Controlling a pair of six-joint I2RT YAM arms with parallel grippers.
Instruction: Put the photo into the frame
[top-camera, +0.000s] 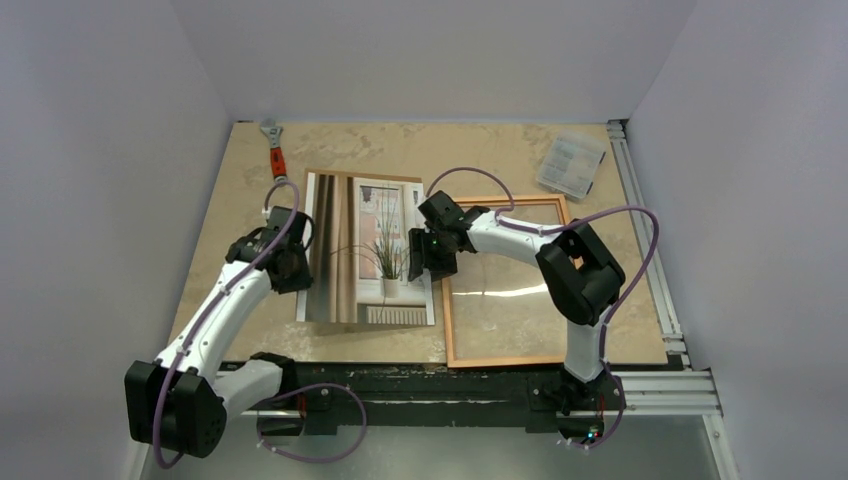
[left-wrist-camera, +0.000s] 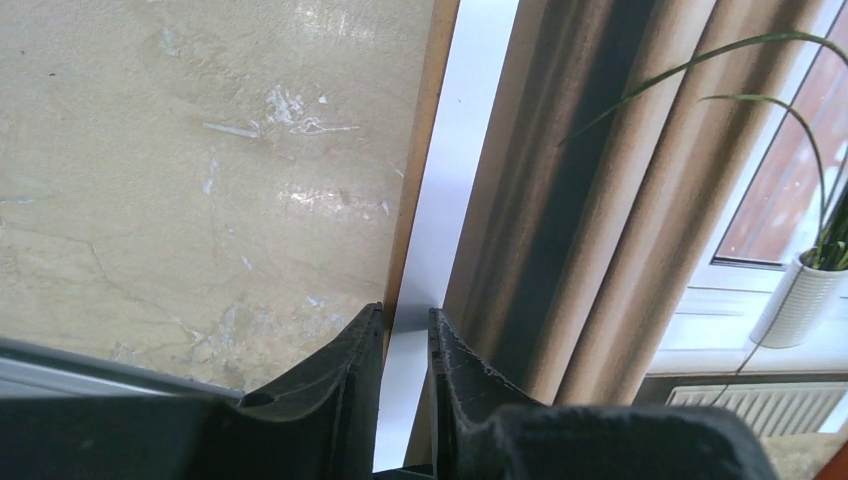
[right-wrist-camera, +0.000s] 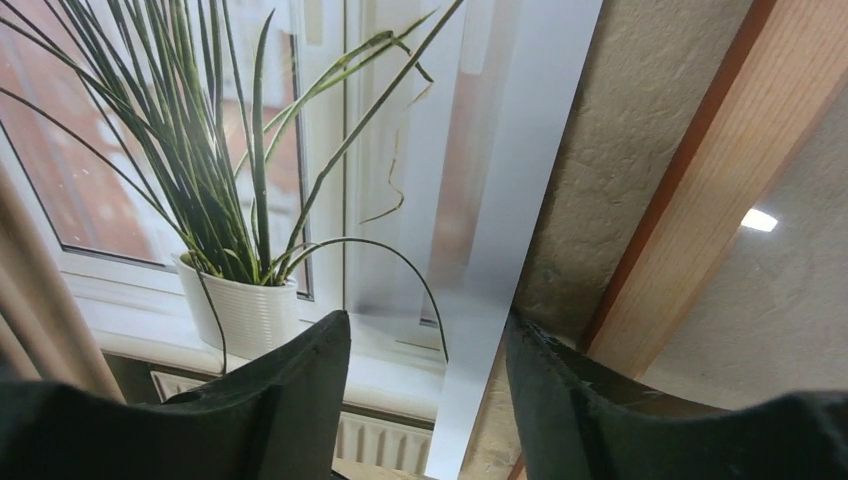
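The photo (top-camera: 365, 250) lies face up on the table, just left of the frame (top-camera: 505, 362); it shows a potted grassy plant and striped curtains. The orange-brown frame lies flat with its left bar next to the photo's right edge. My left gripper (top-camera: 300, 268) is at the photo's left edge; in the left wrist view its jaws (left-wrist-camera: 407, 315) are nearly closed on the white border of the photo (left-wrist-camera: 600, 200). My right gripper (top-camera: 420, 262) is open over the photo's right edge. In the right wrist view it (right-wrist-camera: 428, 320) straddles the photo's border (right-wrist-camera: 250, 150), with the frame's bar (right-wrist-camera: 700, 200) just to the right.
A small clear plastic box (top-camera: 571, 163) sits at the back right. An orange-handled wrench (top-camera: 273, 150) lies at the back left. A metal rail (top-camera: 640, 220) runs along the table's right side and front. White walls enclose the table.
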